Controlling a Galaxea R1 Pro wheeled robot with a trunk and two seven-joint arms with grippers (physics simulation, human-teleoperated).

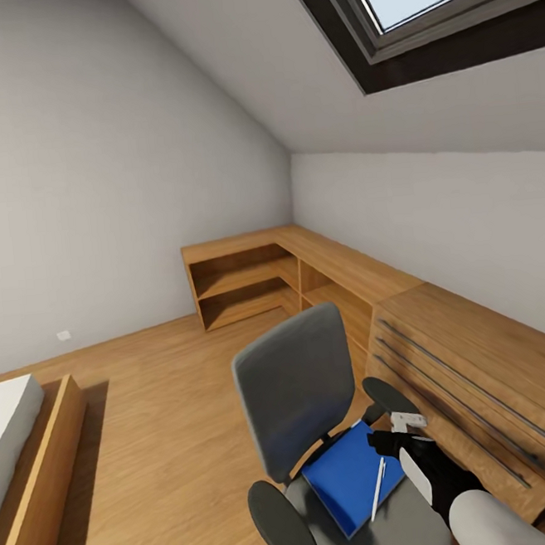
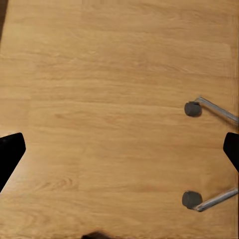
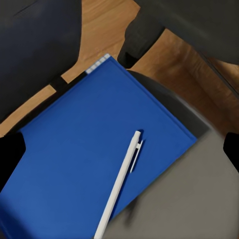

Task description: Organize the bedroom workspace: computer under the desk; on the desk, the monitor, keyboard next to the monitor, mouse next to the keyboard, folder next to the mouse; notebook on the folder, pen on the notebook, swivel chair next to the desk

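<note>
The grey swivel chair [image 1: 296, 387] stands on the wooden floor just in front of me, its backrest on the far side from me. On its seat lies the bright blue folder [image 1: 346, 474] [image 3: 89, 149], with the white pen [image 1: 378, 487] [image 3: 119, 184] resting on top of it. My right gripper [image 1: 387, 442] [image 3: 119, 152] hovers open just above the folder's right side, beside the chair's black armrest [image 1: 390, 394]. My left gripper [image 2: 119, 154] is open over bare floor, with two of the chair's casters [image 2: 192, 108] and chrome legs beside it.
A light wooden drawer unit [image 1: 482, 369] stands close to the chair's right side. A low L-shaped wooden shelf [image 1: 257, 282] runs along the far walls. A bed [image 1: 24, 463] sits at the left, with open floor [image 1: 170, 416] between it and the chair. The ceiling slopes low on the right.
</note>
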